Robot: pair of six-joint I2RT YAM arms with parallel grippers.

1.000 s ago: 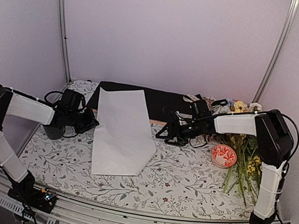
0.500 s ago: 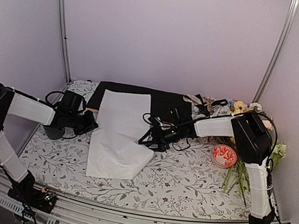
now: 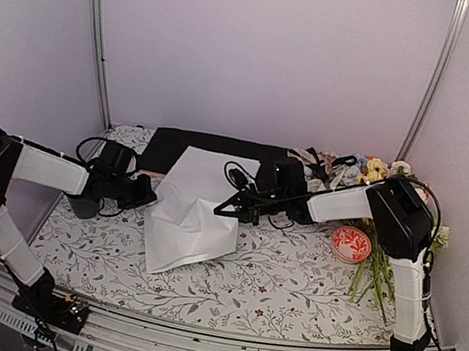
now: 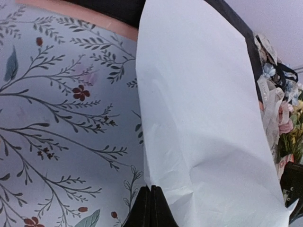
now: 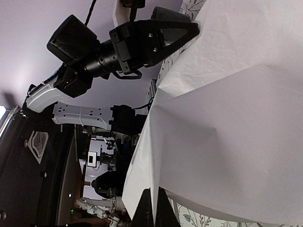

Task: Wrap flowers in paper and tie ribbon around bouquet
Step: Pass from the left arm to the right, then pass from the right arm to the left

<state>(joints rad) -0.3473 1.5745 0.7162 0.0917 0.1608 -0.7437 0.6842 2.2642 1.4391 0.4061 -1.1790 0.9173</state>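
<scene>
jaws of your right gripper [image 5: 154, 191] are pressed together on the right edge of the paper [image 5: 236, 118], with the thin sheet nipped between the tips. in the overhead view that gripper [image 3: 219, 212] reaches in from the right, low over the table, and meets the sheet about halfway along its right side. your left gripper [image 4: 151, 190] is also fully closed, pinching the opposite edge of the paper [image 4: 203, 118]; from above it [image 3: 148, 196] sits at the left side of the sheet, roughly level with the other one. your right wrist camera shows the left gripper [image 5: 191, 29] touching the far edge of the sheet across from it.

between the two grips the paper [image 3: 197, 210] is creased and humped rather than flat, with a fold running through its middle. its far end lies over the black sheet [image 3: 221, 148] at the back of the table, and its near corner rests on the flower-printed cloth [image 3: 288, 284]. a strip of peach sheet [image 4: 71, 12] shows along the edge of the black one.

the flowers [image 3: 372, 170] lie at the far right corner, well apart from the paper and not on it. the ribbon [image 4: 267, 94] is heaped just beside the blooms; you cannot tell how it is tangled. nearer to you on the right sits a red-and-white disc [image 3: 352, 244], with green stems and yellow sprigs [image 3: 383, 271] just beside it.
</scene>
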